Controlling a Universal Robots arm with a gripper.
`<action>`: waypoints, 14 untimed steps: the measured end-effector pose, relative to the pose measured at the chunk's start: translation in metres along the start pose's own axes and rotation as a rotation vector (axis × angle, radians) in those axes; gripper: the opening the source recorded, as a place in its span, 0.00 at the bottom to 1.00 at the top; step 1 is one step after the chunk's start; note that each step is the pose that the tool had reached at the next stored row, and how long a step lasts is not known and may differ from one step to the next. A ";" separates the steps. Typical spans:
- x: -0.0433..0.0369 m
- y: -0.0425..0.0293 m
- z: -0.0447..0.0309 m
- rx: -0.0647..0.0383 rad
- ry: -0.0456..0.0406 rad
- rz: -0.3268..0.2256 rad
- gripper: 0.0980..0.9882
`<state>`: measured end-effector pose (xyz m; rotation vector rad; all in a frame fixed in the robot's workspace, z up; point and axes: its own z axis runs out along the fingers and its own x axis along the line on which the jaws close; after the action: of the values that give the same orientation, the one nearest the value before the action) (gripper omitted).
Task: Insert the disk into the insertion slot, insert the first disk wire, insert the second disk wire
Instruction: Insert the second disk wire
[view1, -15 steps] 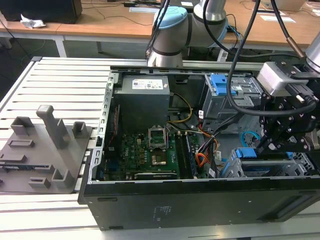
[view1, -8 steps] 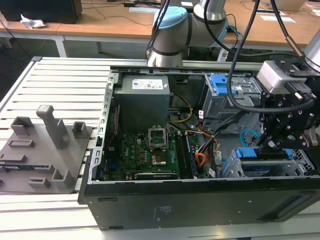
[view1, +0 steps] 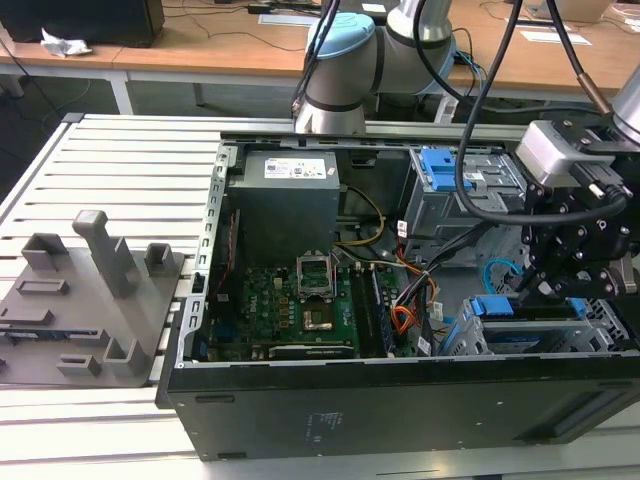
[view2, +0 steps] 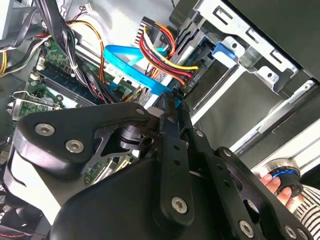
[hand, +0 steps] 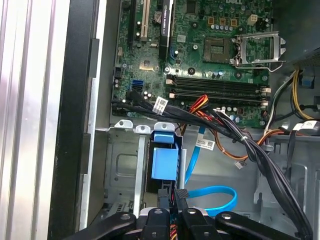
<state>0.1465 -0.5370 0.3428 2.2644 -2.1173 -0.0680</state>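
Black steel computer case (view1: 400, 400) lies open on the ribbed surface (view1: 110, 170), motherboard (view1: 290, 305) exposed. At the exterior view's right, the gripper (view1: 550, 285) hangs low inside the case, above the drive cage (view1: 460, 335). The disk (hand: 164, 162) sits seated in that cage, blue carrier showing. In both wrist views the fingers (hand: 181, 197) stand narrow, pinching the end of the light-blue cable (hand: 220, 192), which loops just beside the disk. A red-and-yellow wire bundle (view2: 165, 55) plugs in nearby.
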 end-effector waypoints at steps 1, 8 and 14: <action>0.0000 0.0000 0.0005 0.000 0.0000 0.000 0.07; 0.0020 -0.0004 0.0064 0.000 0.0006 0.000 0.07; 0.0026 -0.0004 0.0076 0.000 -0.0009 0.000 0.15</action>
<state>0.1466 -0.5396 0.3352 2.2649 -2.1175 -0.0691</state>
